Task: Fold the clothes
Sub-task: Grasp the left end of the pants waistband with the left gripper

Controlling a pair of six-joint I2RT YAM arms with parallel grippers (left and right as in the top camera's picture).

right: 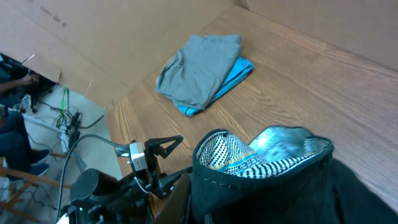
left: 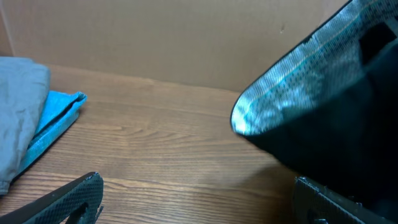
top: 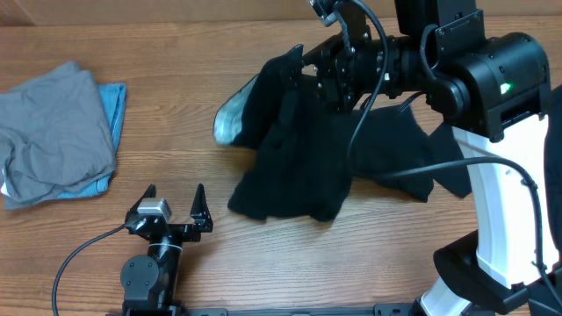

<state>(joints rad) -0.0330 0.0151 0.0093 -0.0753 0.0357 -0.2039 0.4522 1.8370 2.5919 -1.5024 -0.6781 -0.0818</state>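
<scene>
- At the near edge of the table [top: 176, 132]: left gripper [top: 176, 197], spread wide open, empty, held in the air with a bare strip of wood between it and the cloth.
- From the left wrist view: both fingers [left: 68, 196] at the bottom of the frame, well apart, with only wood between them.
- Just beyond, at mid-table: black garment [top: 299, 167], lower part hanging over the wood, upper part lifted and draped.
- On its left side: opened edge showing a pale speckled lining [top: 233, 118], raised above the wood in the left wrist view.
- Above the far part of the cloth: right gripper [top: 320, 79], closed tight and pinching the black garment at its raised top.
- In the right wrist view: fingertips hidden, dark hem and lining filling the foreground.
- Far left, well apart from the black cloth: folded grey piece [top: 53, 132] lying on top of a light-blue piece [top: 112, 101], blue showing along the right and lower edges.
</scene>
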